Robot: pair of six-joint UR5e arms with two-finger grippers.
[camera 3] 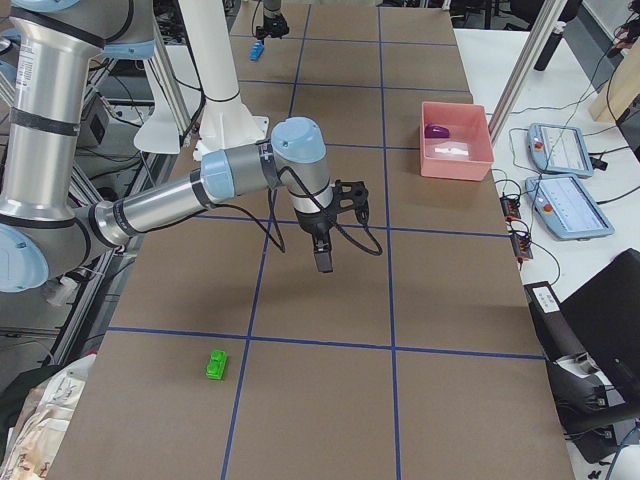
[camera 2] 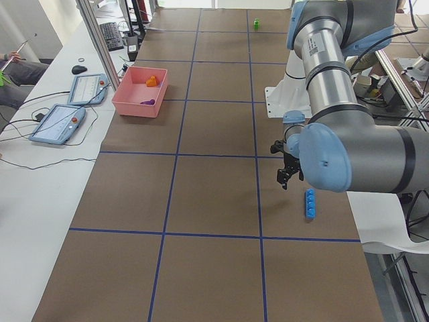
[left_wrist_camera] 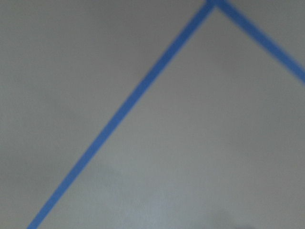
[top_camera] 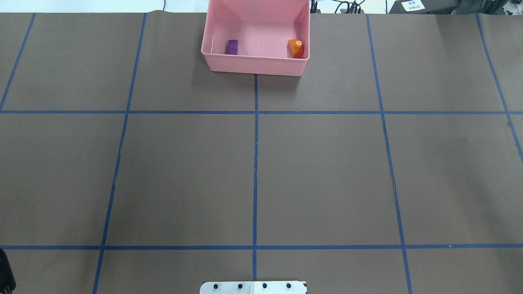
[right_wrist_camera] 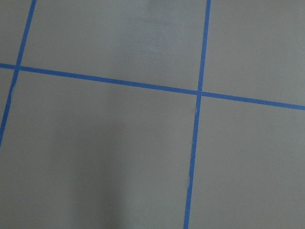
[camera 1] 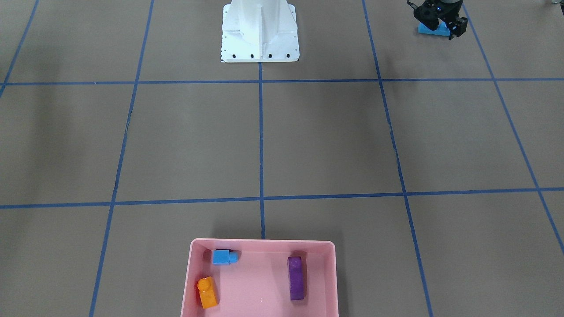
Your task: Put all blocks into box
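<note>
By the long blue block point(camera 1: 429, 31), left gripper point(camera 1: 439, 27), jaws apart, empty.

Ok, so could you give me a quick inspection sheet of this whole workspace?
Surface: brown table, blue tape grid.
Job's things: pink box holds orange brick, small blue brick, purple brick; long blue brick, green brick outside it.
Clutter: nothing seen.
Grippers: left gripper open, by long blue brick; right gripper above table, cannot tell.
Cables: cable loops at right wrist.
Surroundings: two tablets on white bench.
</note>
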